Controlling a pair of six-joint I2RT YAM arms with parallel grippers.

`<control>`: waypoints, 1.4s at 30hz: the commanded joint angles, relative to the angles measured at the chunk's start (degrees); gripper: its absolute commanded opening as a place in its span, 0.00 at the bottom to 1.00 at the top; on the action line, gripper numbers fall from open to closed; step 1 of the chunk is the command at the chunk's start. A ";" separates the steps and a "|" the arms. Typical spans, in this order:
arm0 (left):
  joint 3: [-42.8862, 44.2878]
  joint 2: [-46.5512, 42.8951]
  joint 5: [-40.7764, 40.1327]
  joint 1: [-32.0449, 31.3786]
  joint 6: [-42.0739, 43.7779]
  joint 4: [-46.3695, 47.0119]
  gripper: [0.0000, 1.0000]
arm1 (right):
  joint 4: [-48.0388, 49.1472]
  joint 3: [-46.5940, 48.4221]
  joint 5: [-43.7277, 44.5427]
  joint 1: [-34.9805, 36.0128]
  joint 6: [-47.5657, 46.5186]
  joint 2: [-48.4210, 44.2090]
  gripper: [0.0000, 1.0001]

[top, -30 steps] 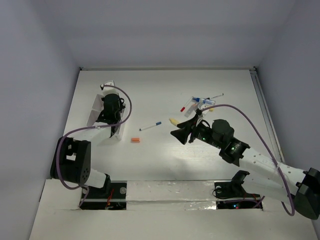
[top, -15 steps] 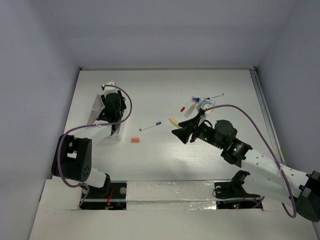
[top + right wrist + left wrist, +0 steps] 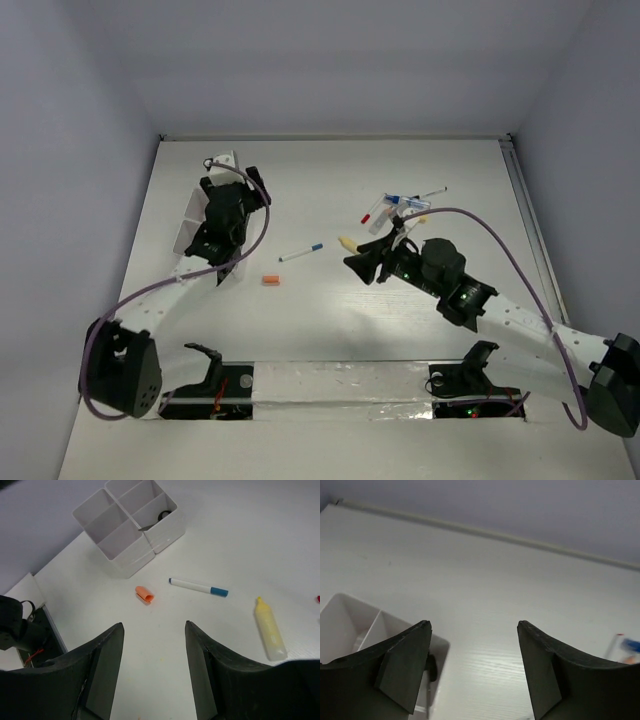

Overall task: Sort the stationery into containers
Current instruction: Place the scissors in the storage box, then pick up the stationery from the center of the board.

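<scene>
Now L gripper (image 3: 472, 625) has gone from shut to wide and empty above box (image 3: 345, 625); item prob. released inside. R gripper (image 3: 152, 625) wide, empty, over table (image 3: 240, 525). Pen (image 3: 197, 587), tube (image 3: 269, 629), orange bit (image 3: 144, 594) remain unsorted.

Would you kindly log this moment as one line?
left gripper: open, empty, by white box | right gripper: open, empty | loose: orange bit, pen, cream tube
</scene>
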 commanded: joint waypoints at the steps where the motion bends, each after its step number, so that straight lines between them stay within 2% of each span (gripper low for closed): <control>1: 4.58 -7.89 1.91 -2.75 -0.69 -0.29 0.67 | 0.63 0.68 2.84 0.52 -0.27 1.74 0.58; 5: 3.81 -15.35 8.93 -3.81 -7.08 -2.06 0.70 | -2.00 2.53 5.03 0.52 -0.09 4.90 0.57; 9: 0.99 -23.69 19.47 -4.34 -11.75 -3.98 0.75 | -6.48 4.90 9.07 -0.26 0.17 7.63 0.57; 11: 0.46 -27.74 21.08 -4.34 -11.85 -6.53 0.78 | -7.80 6.04 10.48 -2.01 0.96 9.03 0.57; 13: 0.54 -30.56 23.54 -4.34 -10.72 -12.06 0.80 | -9.56 7.44 10.40 -3.34 1.66 10.09 0.57; 19: 2.47 -40.59 23.28 -4.34 -4.67 -25.67 0.89 | -14.40 12.46 11.45 -9.13 0.44 15.62 0.57; 23: 1.70 -43.75 22.49 -4.34 1.49 -27.81 0.95 | -13.43 16.05 5.94 -13.78 -3.86 20.81 0.56; 26: -0.15 -45.25 21.96 -4.34 2.65 -26.94 0.98 | -16.77 23.08 1.89 -17.21 -9.30 27.31 0.56; 30: -0.68 -45.86 26.08 -4.34 1.95 -26.93 0.98 | -26.32 35.37 0.21 -21.00 -16.43 36.97 0.55; 31: -0.86 -46.22 26.09 -4.34 1.86 -27.28 0.98 | -27.83 40.62 -0.58 -21.71 -18.61 38.91 0.55; 34: -1.13 -47.62 24.77 -4.34 1.42 -28.51 0.98 | -34.06 47.59 -2.43 -24.61 -23.45 46.11 0.57; 35: -1.04 -48.15 24.51 -4.34 1.42 -28.51 0.98 | -36.35 52.84 -1.74 -25.31 -24.51 48.13 0.57; 37: -0.95 -50.08 23.28 -4.95 1.50 -28.60 0.98 | -43.44 57.61 -0.86 -26.63 -28.28 53.24 0.59; 42: -1.12 -51.76 21.87 -8.55 1.68 -28.95 0.98 | -59.11 73.68 7.30 -28.57 -35.68 61.85 0.66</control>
